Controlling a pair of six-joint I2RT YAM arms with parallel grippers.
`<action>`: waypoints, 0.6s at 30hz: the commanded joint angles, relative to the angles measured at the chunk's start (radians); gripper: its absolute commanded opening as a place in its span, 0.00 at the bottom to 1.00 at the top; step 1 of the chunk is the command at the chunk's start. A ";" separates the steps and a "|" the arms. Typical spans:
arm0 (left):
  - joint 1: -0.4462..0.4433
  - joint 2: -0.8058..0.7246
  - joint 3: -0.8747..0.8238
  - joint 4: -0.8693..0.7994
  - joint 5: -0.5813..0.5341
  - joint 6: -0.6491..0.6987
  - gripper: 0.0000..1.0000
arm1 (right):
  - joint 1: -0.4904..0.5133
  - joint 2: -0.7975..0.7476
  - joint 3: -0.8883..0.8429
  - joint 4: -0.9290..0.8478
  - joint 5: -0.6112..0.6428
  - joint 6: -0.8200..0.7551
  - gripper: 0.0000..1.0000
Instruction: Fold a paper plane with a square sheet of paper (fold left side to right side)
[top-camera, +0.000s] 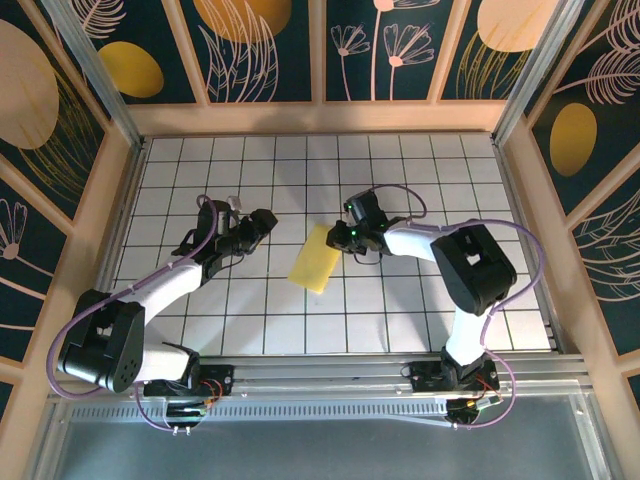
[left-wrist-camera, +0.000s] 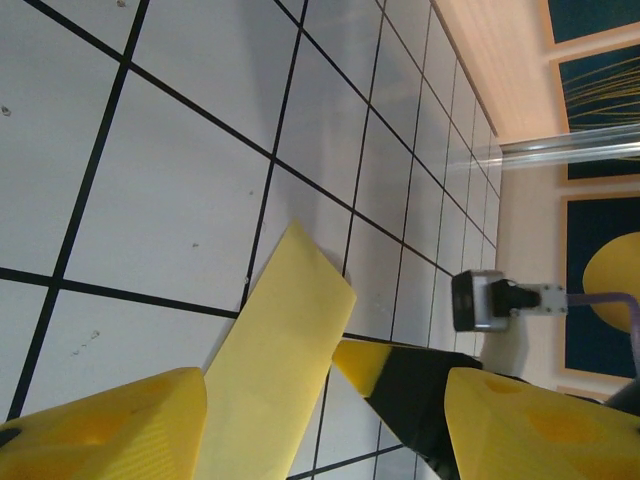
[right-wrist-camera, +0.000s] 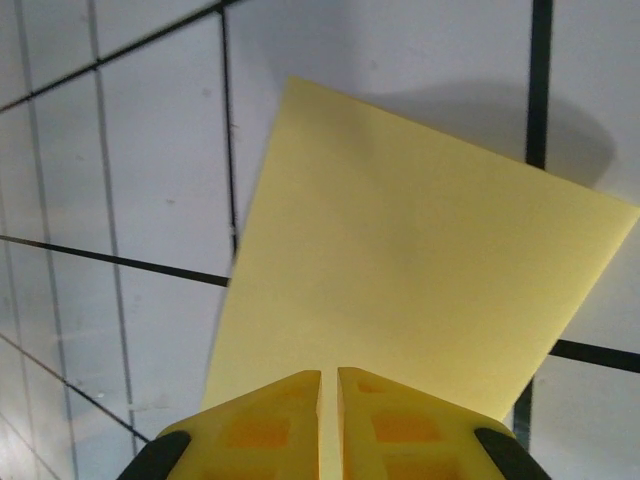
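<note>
Pinching the square sheet of paper (top-camera: 314, 258) at its far right end, the right gripper (top-camera: 338, 237) had both fingers closed on the edge. In the right wrist view its two yellow fingers (right-wrist-camera: 265, 425) met over the paper (right-wrist-camera: 400, 290) with just a thin slit between them, the gripper (right-wrist-camera: 329, 385) sitting at the sheet's near edge in that picture. The sheet was plain pale yellow and lay slanted across the white grid table (top-camera: 400, 320) near the middle, running from near left to far right. A soft shadow fell on the tiles beyond its far edge, so at least part of it stood off the table surface.

The left gripper (top-camera: 268, 222) was to the left of the paper, apart from it, with bare tiles between them in the top view. Its fingers stood wide and held nothing. From the left wrist camera the left gripper (left-wrist-camera: 320, 440) framed the sheet (left-wrist-camera: 275, 350) between its two yellow fingers (left-wrist-camera: 100, 430), with the paper farther off than either. Just right of the sheet in that view sat the black-and-yellow tip of the right gripper (left-wrist-camera: 385, 385).
</note>
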 joint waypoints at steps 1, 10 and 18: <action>0.008 0.001 0.000 -0.002 0.026 0.034 0.64 | 0.008 0.031 0.021 -0.015 0.008 -0.006 0.12; 0.007 0.083 0.020 -0.041 0.128 0.137 0.57 | 0.006 0.118 0.086 -0.141 -0.077 -0.234 0.10; 0.001 0.132 0.017 -0.025 0.190 0.156 0.51 | 0.003 0.193 0.197 -0.332 -0.006 -0.564 0.07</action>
